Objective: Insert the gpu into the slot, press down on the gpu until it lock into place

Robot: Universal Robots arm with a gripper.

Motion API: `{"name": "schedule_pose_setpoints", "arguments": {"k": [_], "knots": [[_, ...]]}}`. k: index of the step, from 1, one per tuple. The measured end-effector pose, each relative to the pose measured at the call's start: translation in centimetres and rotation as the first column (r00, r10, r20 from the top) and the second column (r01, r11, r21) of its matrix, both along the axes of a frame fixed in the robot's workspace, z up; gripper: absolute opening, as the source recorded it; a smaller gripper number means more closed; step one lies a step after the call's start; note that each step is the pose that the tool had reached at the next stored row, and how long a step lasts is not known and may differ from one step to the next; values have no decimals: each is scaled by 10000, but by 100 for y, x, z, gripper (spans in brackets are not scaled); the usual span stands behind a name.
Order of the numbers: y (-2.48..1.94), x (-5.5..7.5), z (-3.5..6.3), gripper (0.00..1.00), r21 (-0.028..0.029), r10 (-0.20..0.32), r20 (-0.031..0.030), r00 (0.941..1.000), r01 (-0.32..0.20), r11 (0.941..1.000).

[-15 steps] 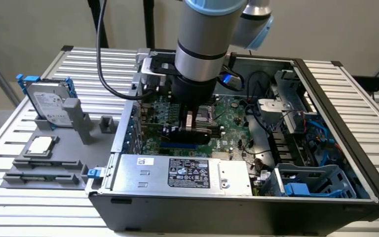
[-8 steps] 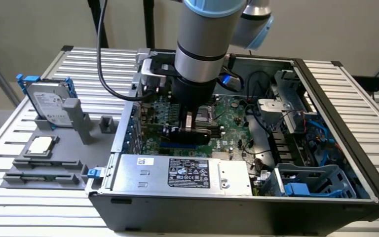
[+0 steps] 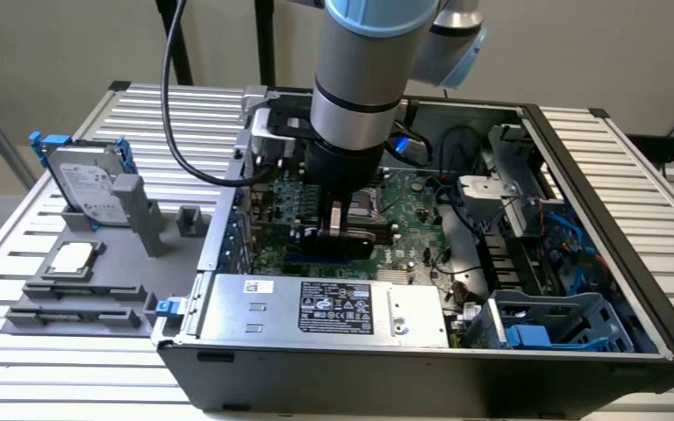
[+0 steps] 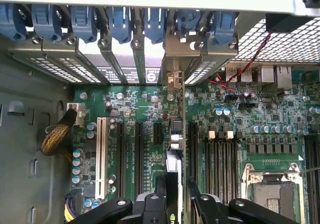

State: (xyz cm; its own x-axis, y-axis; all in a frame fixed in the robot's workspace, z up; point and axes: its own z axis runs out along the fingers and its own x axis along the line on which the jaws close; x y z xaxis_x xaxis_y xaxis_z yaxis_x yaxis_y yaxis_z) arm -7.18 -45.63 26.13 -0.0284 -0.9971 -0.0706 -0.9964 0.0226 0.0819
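In the exterior view my gripper (image 3: 336, 226) reaches down into the open computer case, shut on the gpu (image 3: 340, 240). The card's black shroud stands on edge just over the green motherboard (image 3: 413, 224). A short length of the blue slot (image 3: 310, 260) shows right below the card. In the wrist view the gpu (image 4: 173, 159) appears edge-on between my black fingers (image 4: 161, 186), and its silver end bracket (image 4: 173, 79) lies against the case's rear opening. There the card covers the slot. Whether the card's edge is seated, I cannot tell.
Black expansion strips (image 4: 121, 156) and a white one (image 4: 102, 154) flank the card. Memory strips (image 4: 222, 159) and the CPU socket (image 4: 272, 189) lie on its other side. Blue bracket clips (image 4: 120, 22) line the rear wall. A power supply (image 3: 326, 307) and blue drive cage (image 3: 548, 324) fill the near side.
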Motion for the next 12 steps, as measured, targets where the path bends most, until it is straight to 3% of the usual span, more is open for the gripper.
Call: {"name": "schedule_pose_setpoints", "arguments": {"k": [12], "knots": [[0,-16,-27,26,1,4,-1,10000,-4,10000]]}}
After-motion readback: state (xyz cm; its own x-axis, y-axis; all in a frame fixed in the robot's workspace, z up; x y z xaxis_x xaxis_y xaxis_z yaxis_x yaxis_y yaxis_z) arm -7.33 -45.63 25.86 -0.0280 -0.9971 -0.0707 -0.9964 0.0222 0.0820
